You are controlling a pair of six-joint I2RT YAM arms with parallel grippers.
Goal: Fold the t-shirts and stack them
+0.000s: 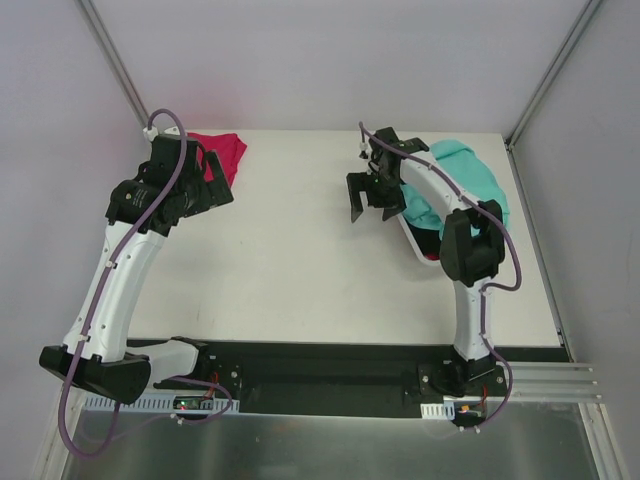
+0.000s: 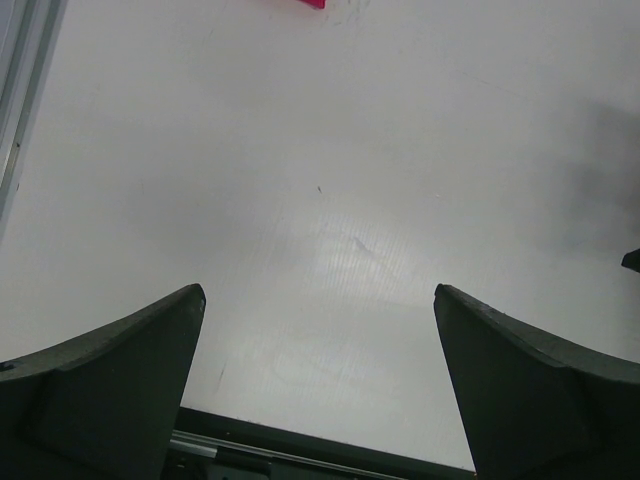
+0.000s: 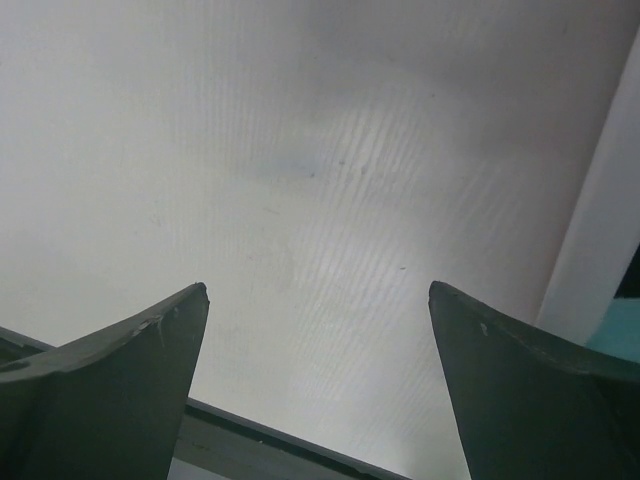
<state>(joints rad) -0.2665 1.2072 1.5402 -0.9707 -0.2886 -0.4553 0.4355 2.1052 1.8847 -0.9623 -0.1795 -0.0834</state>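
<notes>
The left arm hides half of the pink shirt in the top view. The left wrist view cuts that shirt to a sliver at its upper edge. The right arm covers much of the teal shirt, which shows only as a corner at the right wrist view's edge. Beneath it is a white-rimmed bin, where a red scrap is too hidden to identify.

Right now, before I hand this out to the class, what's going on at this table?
The robot is there to fold t-shirts, but it holds nothing. The left hand and the right hand are both open over bare table. A pink t-shirt lies folded at the far left corner, and a teal t-shirt is heaped at the far right. The teal one is not folded yet.
</notes>
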